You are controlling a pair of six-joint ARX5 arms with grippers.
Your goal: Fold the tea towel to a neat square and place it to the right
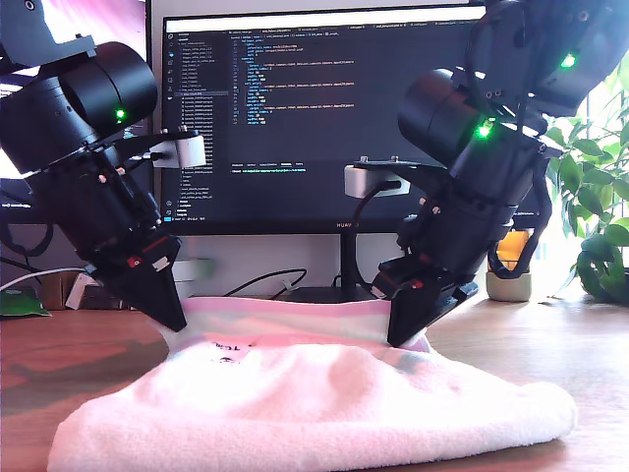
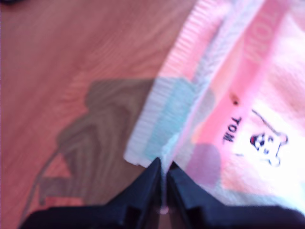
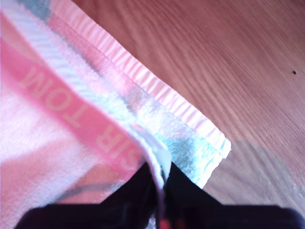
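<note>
The towel (image 1: 324, 393) lies on the wooden table (image 1: 590, 344) in the lower middle of the exterior view, before a monitor (image 1: 314, 108). My first gripper (image 2: 163, 171) pinches its back edge at that view's left; my second gripper (image 3: 159, 179) pinches the edge at its right.

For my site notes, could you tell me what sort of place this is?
Probably an office or lab desk: a monitor full of code stands on a wooden table, with a potted plant beside it.
</note>
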